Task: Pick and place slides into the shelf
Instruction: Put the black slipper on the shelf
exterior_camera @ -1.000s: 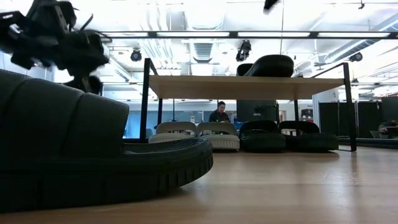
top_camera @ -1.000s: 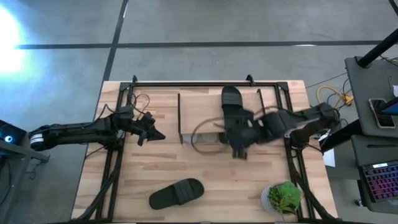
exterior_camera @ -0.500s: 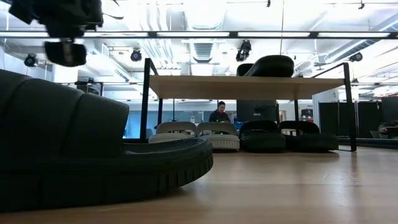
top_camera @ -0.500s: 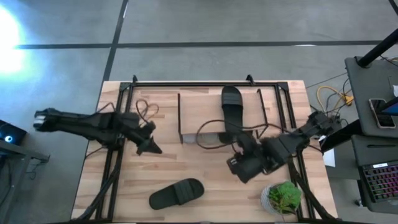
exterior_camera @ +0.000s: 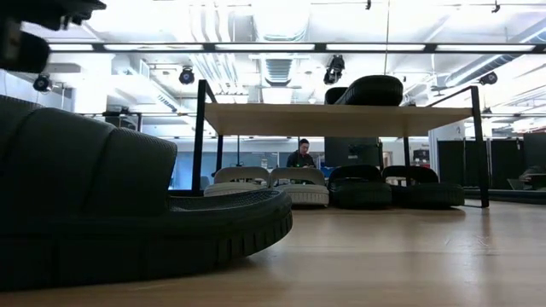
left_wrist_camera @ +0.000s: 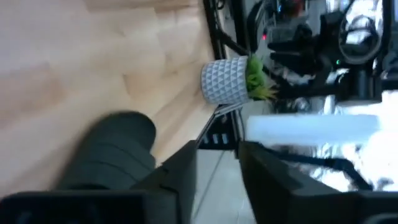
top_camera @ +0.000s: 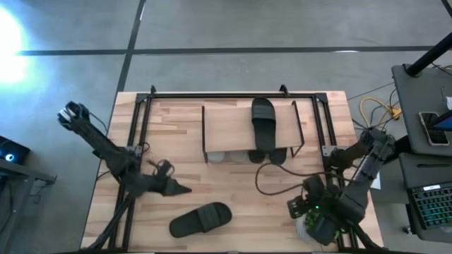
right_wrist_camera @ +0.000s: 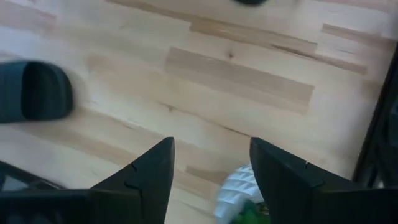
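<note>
The shelf stands toward the far edge of the tabletop, near its middle; one black slide lies on the top board, crosswise, toward the board's right end; beneath the board, in the low view, a row of slides sits on the tabletop: two light grey ones on the left and two black ones on the right. A sixth slide, black, lies alone near the front edge of the tabletop, left of centre; it fills the low view's left side.

The left gripper hangs over the tabletop just behind that lone slide, a little apart from it, fingers parted and holding nothing; its wrist view shows the slide's strap just past its fingers.

The right gripper hovers by the front right corner, jaws released and empty, close above a small potted plant in a white faceted pot; a loose cable trails from the arm.

A person sits in the room beyond the shelf.
</note>
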### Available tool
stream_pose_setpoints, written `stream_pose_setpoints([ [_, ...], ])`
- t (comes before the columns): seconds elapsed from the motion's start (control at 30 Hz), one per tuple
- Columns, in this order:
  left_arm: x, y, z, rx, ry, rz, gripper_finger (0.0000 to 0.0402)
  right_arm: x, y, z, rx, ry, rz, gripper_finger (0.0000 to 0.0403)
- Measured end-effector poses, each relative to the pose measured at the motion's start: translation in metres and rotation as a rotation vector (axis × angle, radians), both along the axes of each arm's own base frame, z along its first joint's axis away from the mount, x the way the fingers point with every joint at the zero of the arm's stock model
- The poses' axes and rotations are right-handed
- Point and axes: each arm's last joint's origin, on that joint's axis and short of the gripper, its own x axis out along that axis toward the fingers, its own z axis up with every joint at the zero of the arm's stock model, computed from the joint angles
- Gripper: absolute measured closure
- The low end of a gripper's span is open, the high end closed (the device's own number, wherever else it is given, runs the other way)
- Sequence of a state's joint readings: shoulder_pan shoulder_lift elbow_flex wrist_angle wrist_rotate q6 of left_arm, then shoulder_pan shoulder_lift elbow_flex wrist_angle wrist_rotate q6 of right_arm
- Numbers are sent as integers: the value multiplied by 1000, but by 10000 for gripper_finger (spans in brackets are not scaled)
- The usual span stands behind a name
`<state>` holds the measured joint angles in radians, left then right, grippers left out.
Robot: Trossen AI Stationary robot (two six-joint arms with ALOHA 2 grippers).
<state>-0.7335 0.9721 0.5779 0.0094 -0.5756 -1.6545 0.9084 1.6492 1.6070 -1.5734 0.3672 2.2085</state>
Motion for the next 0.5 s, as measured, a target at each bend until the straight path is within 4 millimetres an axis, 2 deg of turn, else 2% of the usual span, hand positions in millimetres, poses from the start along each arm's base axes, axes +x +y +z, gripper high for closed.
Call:
stream_pose_setpoints([
  [0.27, 45, -61, -26, -124, 117, 72, 192, -17, 1, 1, -50, 4, 168, 186],
  [0.37, 59, -80, -30, -153, 141, 81, 170, -19, -2, 3, -64, 19, 234, 182],
  [0.5, 63, -102, -34, -200, 172, 83, 160, -22, -7, 2, -84, 37, 294, 179],
])
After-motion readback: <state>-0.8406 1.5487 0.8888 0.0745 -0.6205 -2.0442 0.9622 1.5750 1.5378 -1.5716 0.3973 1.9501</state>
